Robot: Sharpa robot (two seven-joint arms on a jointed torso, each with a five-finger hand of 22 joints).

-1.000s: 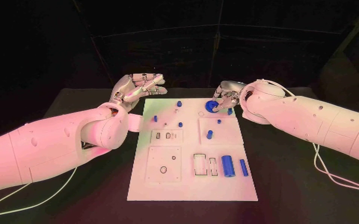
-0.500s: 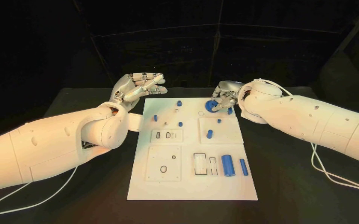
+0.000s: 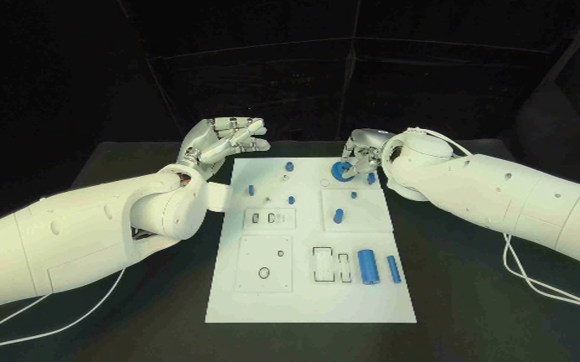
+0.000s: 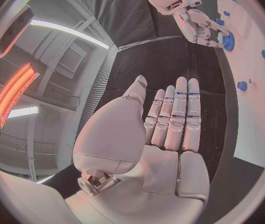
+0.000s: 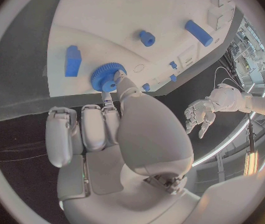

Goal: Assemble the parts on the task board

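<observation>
The white task board [image 3: 308, 295] lies in the middle of the black table. A blue gear [image 3: 344, 171] sits near its far right corner. My right hand [image 3: 365, 152] is over it and pinches the gear [image 5: 106, 77] between the thumb and a finger; the other fingers [image 5: 70, 132] stay curled beside it. My left hand [image 3: 224, 140] hovers off the far left corner with its fingers [image 4: 176, 117] stretched out and nothing in it. The left wrist view shows the right hand [image 4: 199, 26] on the gear [image 4: 228, 41].
Small blue pegs [image 3: 290, 166] [image 3: 251, 189] [image 3: 339, 216] stand on the far half of the board. A blue cylinder [image 3: 367, 267] and a blue bar [image 3: 394, 270] lie by the slots at the near right. A blue block [image 5: 73, 60] stands close to the gear.
The right hand has settled a little closer on the gear, which stays in place. The left hand has hardly moved.
</observation>
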